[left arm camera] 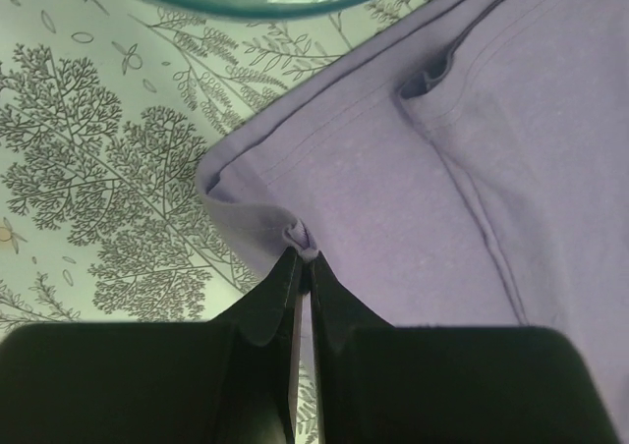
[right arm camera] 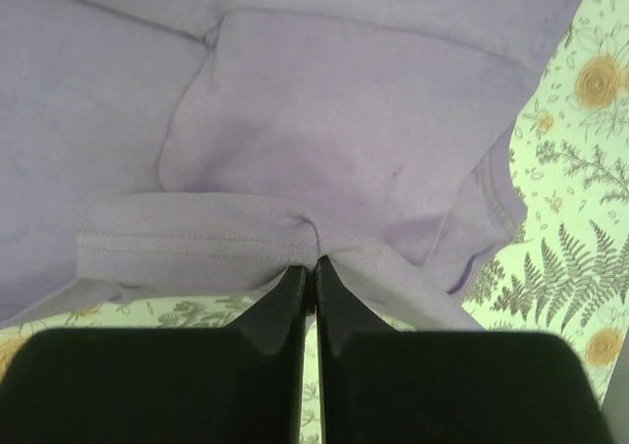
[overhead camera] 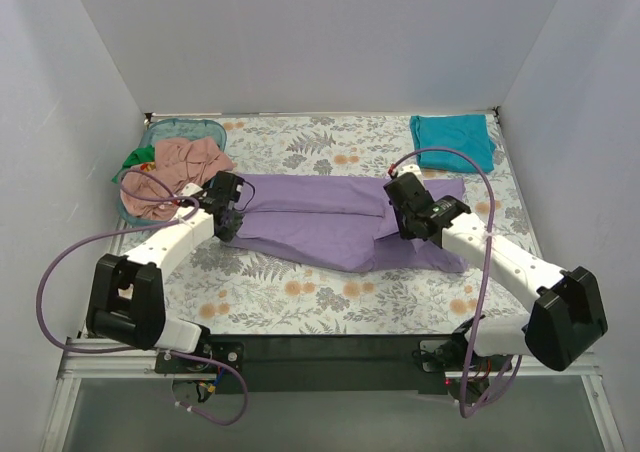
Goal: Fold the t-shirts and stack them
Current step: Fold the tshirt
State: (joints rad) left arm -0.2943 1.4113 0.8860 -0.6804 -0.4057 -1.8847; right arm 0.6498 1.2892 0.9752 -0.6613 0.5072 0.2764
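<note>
The left claw [left arm camera: 303, 253] is clamped tight on a small pinch of the lavender t-shirt [overhead camera: 330, 222]. Its wrist view shows the two black fingers [left arm camera: 270, 302] pressed together, with a nub of purple cloth bunched at their tips beside a folded corner of the hem. The right claw [right arm camera: 310, 265] is likewise closed on the same shirt. Its own camera shows the tips nipping a stitched hem band that is puckered where they meet, and loose cloth hangs off to either side.

Neither grip can be made out from the overhead camera, where the claws are only dark shapes at the two ends of the garment. That view does give the layout. The lavender shirt lies stretched across the middle of the flower-printed bench [overhead camera: 300, 297], partly folded over itself, with the left arm at its left end and the right arm towards its right end.

A teal t-shirt [overhead camera: 452, 138] lies folded at the far right corner, well apart from the lavender one. At the far left, a salmon-pink t-shirt [overhead camera: 192, 158] is heaped in the blue-green basket [overhead camera: 185, 124], and a bit of a green t-shirt [overhead camera: 133, 161] shows beside it. The left wrist view catches only the basket's curved rim, just beyond the shirt's edge.
</note>
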